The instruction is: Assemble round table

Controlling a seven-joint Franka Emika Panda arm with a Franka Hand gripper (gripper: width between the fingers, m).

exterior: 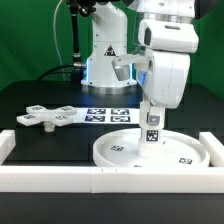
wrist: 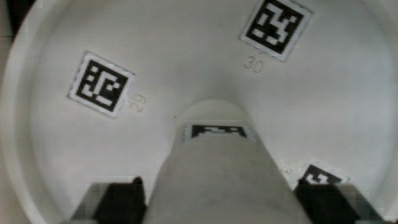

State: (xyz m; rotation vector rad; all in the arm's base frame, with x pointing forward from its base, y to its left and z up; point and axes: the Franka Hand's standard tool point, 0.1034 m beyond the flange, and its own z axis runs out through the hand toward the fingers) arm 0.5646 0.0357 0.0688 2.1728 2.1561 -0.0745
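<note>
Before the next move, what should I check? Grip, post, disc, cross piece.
1. Grip: gripper shut on the post, a finger on either side in the wrist view: ok.
2. Post upright above the disc: ok.
3. Post's lower end seated at the disc's centre: cannot tell.
4. Disc lying flat behind the front rail: ok.
5. Cross piece apart from the disc, on the exterior view's left: ok.

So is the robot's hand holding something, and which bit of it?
Yes. The gripper holds the short white post by its upper end, its lower end down over the round disc.
</note>
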